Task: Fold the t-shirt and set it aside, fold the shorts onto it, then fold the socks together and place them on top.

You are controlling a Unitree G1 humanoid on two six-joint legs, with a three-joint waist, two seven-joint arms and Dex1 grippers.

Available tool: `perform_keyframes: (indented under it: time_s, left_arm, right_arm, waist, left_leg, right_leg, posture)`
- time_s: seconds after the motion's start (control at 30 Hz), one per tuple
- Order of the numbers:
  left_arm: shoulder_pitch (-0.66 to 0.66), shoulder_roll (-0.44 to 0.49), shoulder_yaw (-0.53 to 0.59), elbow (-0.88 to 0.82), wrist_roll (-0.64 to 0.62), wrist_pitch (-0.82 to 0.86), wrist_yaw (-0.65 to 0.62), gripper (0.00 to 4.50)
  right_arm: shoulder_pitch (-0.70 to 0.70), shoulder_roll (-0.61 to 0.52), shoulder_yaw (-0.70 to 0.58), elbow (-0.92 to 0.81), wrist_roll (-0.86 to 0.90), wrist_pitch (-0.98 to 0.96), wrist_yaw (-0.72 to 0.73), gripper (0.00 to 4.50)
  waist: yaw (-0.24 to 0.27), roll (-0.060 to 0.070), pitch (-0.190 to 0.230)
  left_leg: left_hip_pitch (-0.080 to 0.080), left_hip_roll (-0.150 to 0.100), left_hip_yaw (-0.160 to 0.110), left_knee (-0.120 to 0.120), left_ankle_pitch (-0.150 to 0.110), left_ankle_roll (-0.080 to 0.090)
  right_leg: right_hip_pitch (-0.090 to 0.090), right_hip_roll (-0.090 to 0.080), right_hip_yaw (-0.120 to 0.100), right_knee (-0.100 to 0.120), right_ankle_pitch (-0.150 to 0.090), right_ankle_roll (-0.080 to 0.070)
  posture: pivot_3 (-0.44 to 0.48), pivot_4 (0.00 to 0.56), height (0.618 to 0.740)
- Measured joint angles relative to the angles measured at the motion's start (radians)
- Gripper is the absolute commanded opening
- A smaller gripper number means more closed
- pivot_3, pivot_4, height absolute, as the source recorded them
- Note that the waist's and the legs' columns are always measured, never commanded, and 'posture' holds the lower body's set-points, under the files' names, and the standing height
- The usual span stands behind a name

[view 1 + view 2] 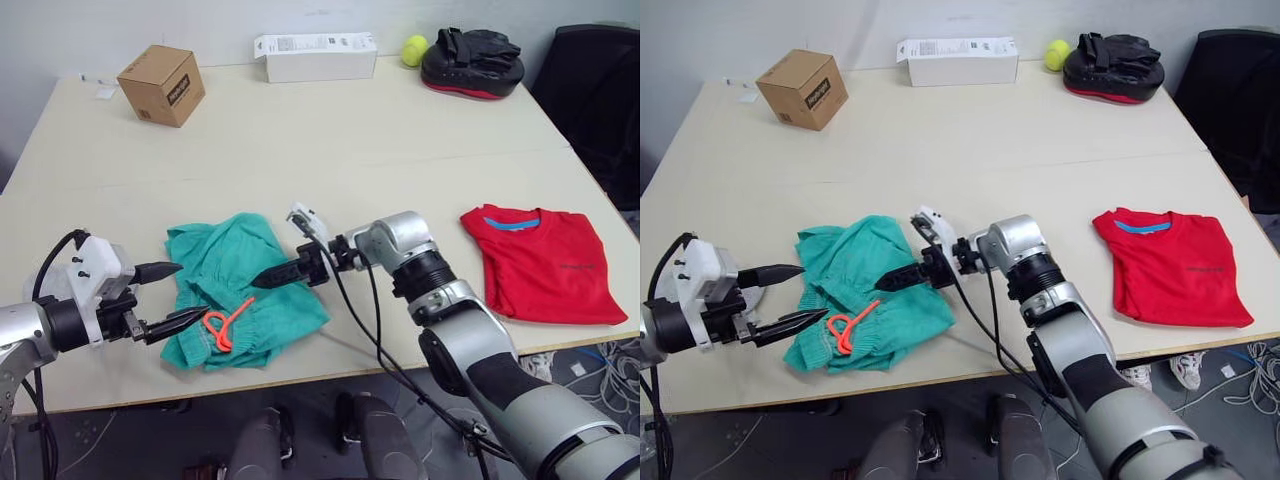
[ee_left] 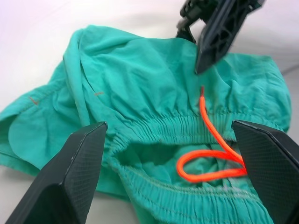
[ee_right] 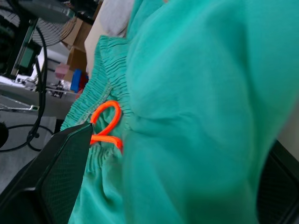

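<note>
The shorts point(image 1: 240, 290) lie in a crumpled heap near the front edge of the desk point(image 1: 330, 140). Their orange string point(image 1: 224, 322) curls in a loop on the waistband.

The left pincer point(image 1: 165, 297) is at the left side of the shorts. Its two fingers are wide apart, with the waistband between them, and they hold nothing. One tip is close to the string.

The right pincer point(image 1: 268, 279) points in over the middle of the shorts from the right. Its fingers are apart.

The shirt point(image 1: 545, 262) lies folded flat at the right end of the desk, well apart from the shorts.

At the back of the desk are a brown box point(image 1: 162, 85), a white box point(image 1: 316, 56), a yellow ball point(image 1: 414, 49) and a black pad point(image 1: 472, 62).
</note>
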Motion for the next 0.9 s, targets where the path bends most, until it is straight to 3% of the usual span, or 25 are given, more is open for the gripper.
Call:
perform_keyframes:
  time_s: [0.07,0.17,0.37,0.53,0.7,0.9]
  left_arm:
    - [-0.003,0.0,-0.002,-0.018,-0.001,0.009,0.013,4.48]
    - [-0.005,0.0,-0.004,-0.029,-0.007,0.011,0.028,4.5]
    - [-0.006,0.0,-0.007,-0.031,-0.008,0.017,0.046,4.5]
    - [-0.053,0.001,-0.048,-0.028,-0.014,0.019,0.053,4.5]
    - [-0.125,0.001,-0.114,-0.008,-0.014,0.016,0.051,4.5]
    - [-0.222,-0.001,-0.212,0.046,-0.011,-0.009,0.03,4.5]
  right_arm:
    - [0.0,0.032,0.003,0.017,0.0,-0.002,0.001,4.5]
    - [0.0,0.072,-0.02,0.062,0.002,-0.029,-0.033,3.88]
    - [0.0,0.069,-0.079,0.116,0.002,-0.042,-0.087,1.76]
    - [0.018,0.024,-0.082,0.024,0.042,0.02,-0.076,0.09]
    - [0.04,-0.088,-0.133,-0.089,0.067,0.098,-0.12,0.02]
    - [0.071,-0.285,-0.23,-0.385,0.17,0.296,-0.16,0.02]
  waist:
    - [-0.006,0.0,0.0]
    - [-0.015,0.0,0.0]
    - [-0.012,0.0,0.0]
    - [-0.005,0.0,0.0]
    - [0.018,0.0,0.0]
    - [0.018,0.001,0.001]
  left_leg:
    - [0.0,0.0,0.0,0.0,0.0,0.0]
    - [0.0,0.0,0.0,0.0,-0.001,-0.001]
    - [0.0,0.0,0.0,0.0,-0.003,-0.005]
    - [0.0,-0.001,0.0,0.001,-0.003,-0.005]
    - [-0.002,-0.001,0.0,0.002,-0.003,-0.004]
    - [-0.008,-0.001,0.0,0.001,-0.001,0.001]
  right_leg:
    - [0.0,0.0,0.0,0.0,0.0,0.0]
    - [0.0,0.0,0.0,0.0,0.0,0.0]
    - [0.0,0.0,0.0,-0.001,0.0,0.0]
    - [0.001,0.0,0.0,-0.002,0.0,0.0]
    - [0.0,-0.001,0.0,-0.002,0.0,0.001]
    - [-0.006,0.0,0.0,-0.003,0.0,0.001]
  posture:
    - [0.0,0.15,0.74]
    - [0.0,0.15,0.74]
    - [0.0,0.15,0.74]
    - [0.0,0.15,0.74]
    - [0.0,0.15,0.74]
    - [0.0,0.15,0.74]
